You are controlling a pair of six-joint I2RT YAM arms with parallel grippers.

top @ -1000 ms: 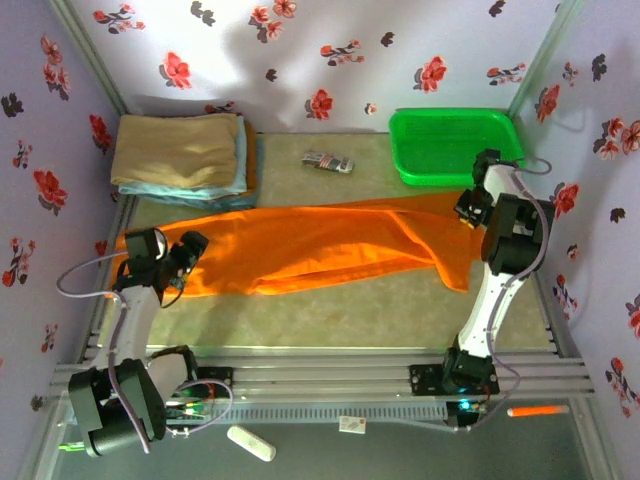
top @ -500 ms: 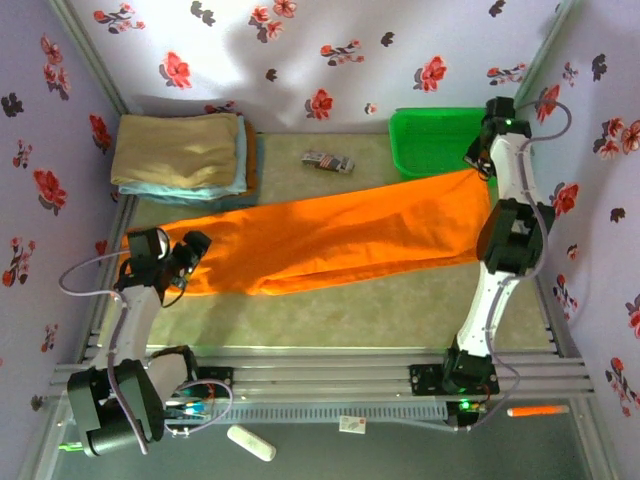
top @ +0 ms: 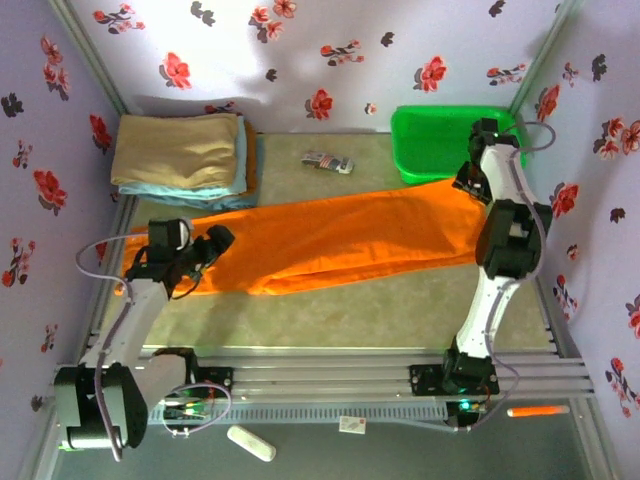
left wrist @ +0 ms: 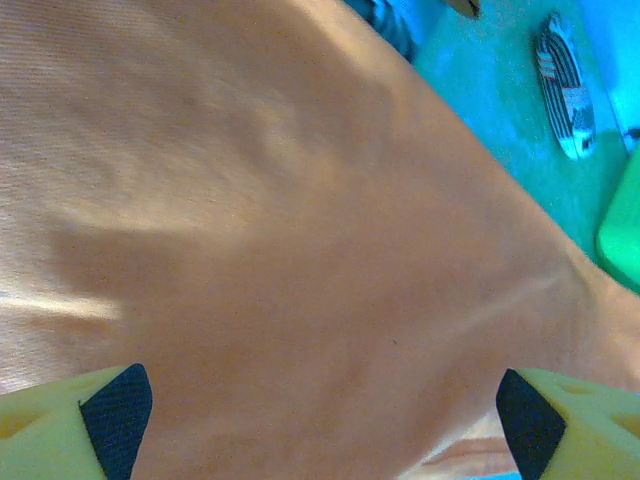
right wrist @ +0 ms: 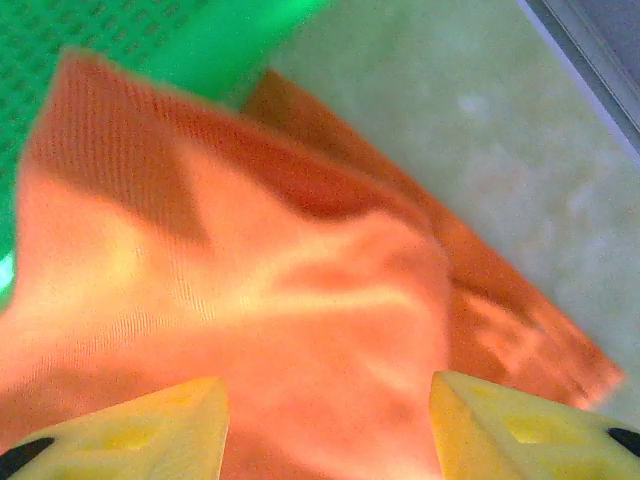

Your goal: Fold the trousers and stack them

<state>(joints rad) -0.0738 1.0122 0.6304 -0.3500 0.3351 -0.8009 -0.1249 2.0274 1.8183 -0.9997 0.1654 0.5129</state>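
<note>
The trousers point(top: 340, 240), likely soft, light and floppy, lie stretched across the table point(top: 350, 310), with the left gripper point(left wrist: 320, 415) and right gripper point(right wrist: 325, 420) both spread over them; best pinched at the end corners.

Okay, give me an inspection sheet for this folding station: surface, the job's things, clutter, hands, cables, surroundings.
Surface: pale olive mat, bare along the near side.
Job's things: orange trousers spread flat across the mat, right end at the rim of the green tray; not yet stacked.
Clutter: green tray; tan and light blue folded stack far left; striped packet between them.
Hands: left hand open above the trousers; right hand open over their right end.
Cables: cable loop beside the left arm; second loop at the right wrist.
Surroundings: floral walls on three sides.
</note>
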